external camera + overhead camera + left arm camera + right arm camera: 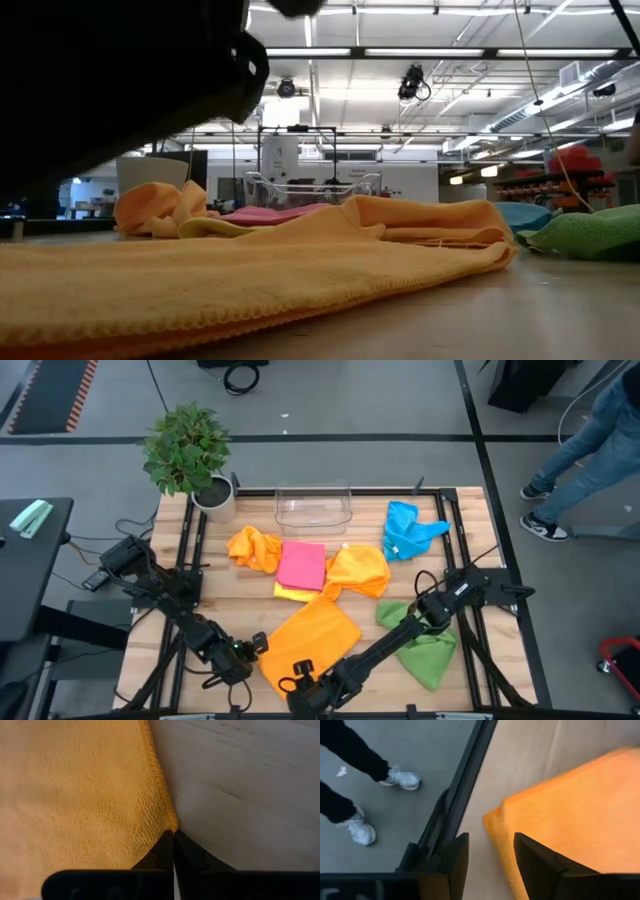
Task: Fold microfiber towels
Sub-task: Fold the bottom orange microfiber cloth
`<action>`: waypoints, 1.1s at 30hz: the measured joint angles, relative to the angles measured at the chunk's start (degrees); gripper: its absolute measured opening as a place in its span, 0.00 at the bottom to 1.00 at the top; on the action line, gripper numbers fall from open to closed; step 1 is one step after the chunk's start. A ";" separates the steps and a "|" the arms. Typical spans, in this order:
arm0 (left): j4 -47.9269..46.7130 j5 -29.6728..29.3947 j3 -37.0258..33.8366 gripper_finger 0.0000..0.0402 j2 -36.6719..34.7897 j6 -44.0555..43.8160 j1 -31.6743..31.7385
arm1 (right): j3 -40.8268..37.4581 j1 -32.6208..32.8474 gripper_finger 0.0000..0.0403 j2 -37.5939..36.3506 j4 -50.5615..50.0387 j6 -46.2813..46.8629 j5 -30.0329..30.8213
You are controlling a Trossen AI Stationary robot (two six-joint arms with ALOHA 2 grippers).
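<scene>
1. Left tool: I read its fingers as pressed together at the left corner of the big orange towel. In the left wrist view the tips meet right at the hem, so I judge the corner pinched to anchor the cloth.
2. Right tool: fingers apart, above the towel's near corner at the counter front edge. Nothing is held; one finger hangs over cloth, one over bare wood.
3. The orange towel lies flat near the counter front, apparently ready for a fold.
4. The other towels wait behind: orange, pink, yellow, blue, green.
</scene>
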 joint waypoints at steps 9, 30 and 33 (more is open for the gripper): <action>0.07 0.04 0.00 0.02 0.00 -1.85 -0.01 | -0.13 -0.98 0.43 1.53 -3.48 5.08 -2.39; 0.30 -3.03 1.63 0.01 -4.39 -2.55 0.91 | -0.44 -0.28 0.01 -1.81 -6.51 5.75 2.65; -0.17 -2.91 2.98 0.01 -6.98 -1.92 2.70 | -0.28 -0.06 0.01 -4.87 -7.63 9.20 2.08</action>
